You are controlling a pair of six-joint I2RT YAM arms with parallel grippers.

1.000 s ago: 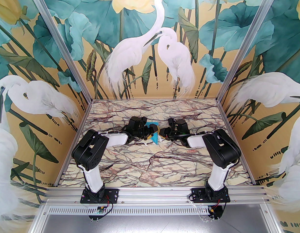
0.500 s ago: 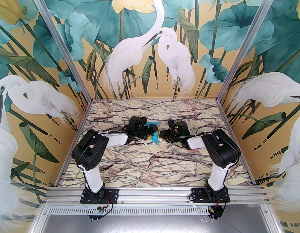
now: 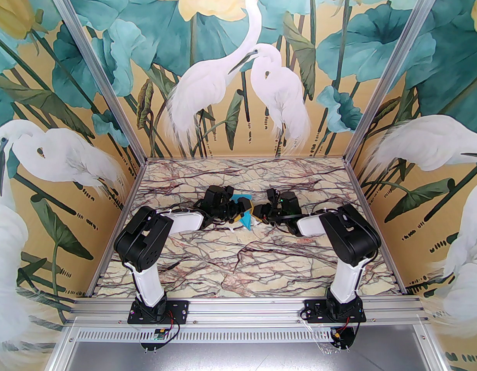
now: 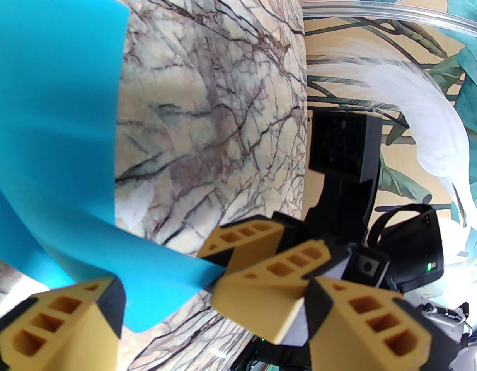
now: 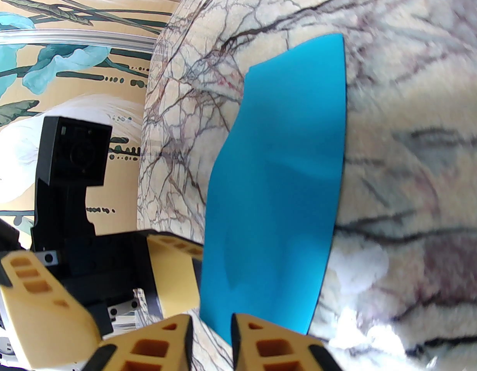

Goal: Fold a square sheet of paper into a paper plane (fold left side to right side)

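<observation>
Pinches edge of bright cyan-blue square sheet of paper (image 5: 277, 176) with right gripper (image 5: 211, 319); holds left gripper (image 3: 244, 211) spread wide just left of paper.

No writing, label, brand mark or number can be read anywhere in the scene.
</observation>
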